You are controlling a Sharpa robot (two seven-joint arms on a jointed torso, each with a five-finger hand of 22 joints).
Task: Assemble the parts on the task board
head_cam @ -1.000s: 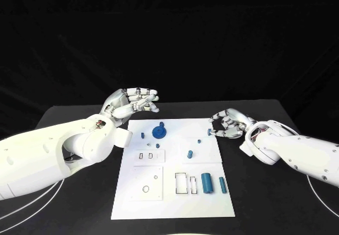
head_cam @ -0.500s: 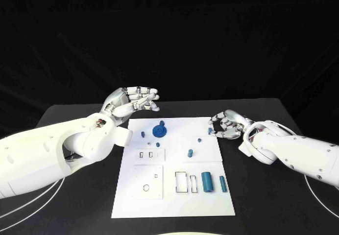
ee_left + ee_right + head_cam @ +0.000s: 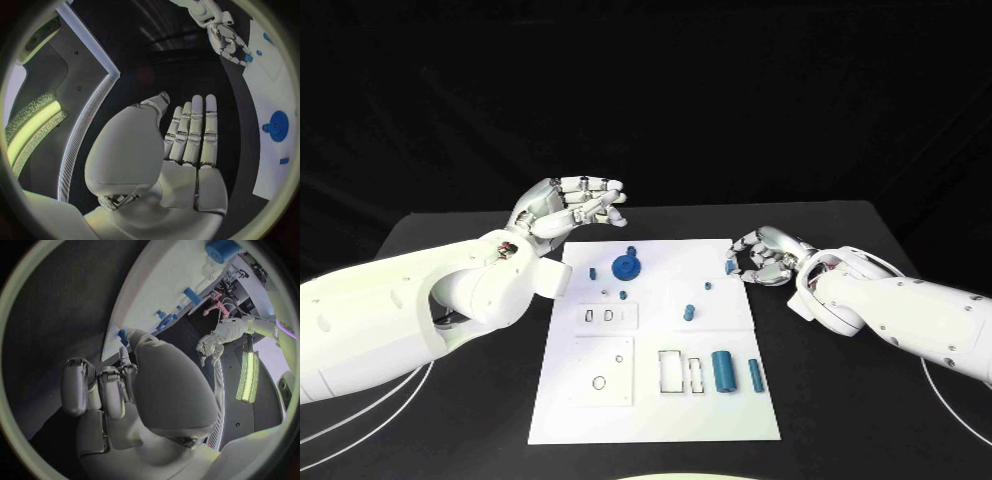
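The white task board (image 3: 653, 400) lies in the middle of the table. On it are a blue disc part (image 3: 627, 267), several small blue pegs such as one (image 3: 688, 314) mid-board, a thick blue cylinder (image 3: 723, 372) and a thin blue rod (image 3: 756, 375). My right hand (image 3: 764, 255) sits at the board's far right edge, fingers curled, pinching a small blue part (image 3: 730, 266); that small blue part (image 3: 123, 335) peeks out by the thumb tip. My left hand (image 3: 574, 210) hovers above the table beyond the board's far left corner, holding nothing; its fingers (image 3: 194, 130) are half curled.
Rectangular slots (image 3: 681, 372) and a raised white plate (image 3: 600, 372) with an oval hole lie on the near half of the board. Black table (image 3: 862, 420) surrounds the board. White cables (image 3: 358, 425) curve along the table at both sides.
My right hand has shifted slightly, staying at the board's right edge. My left hand has barely moved.
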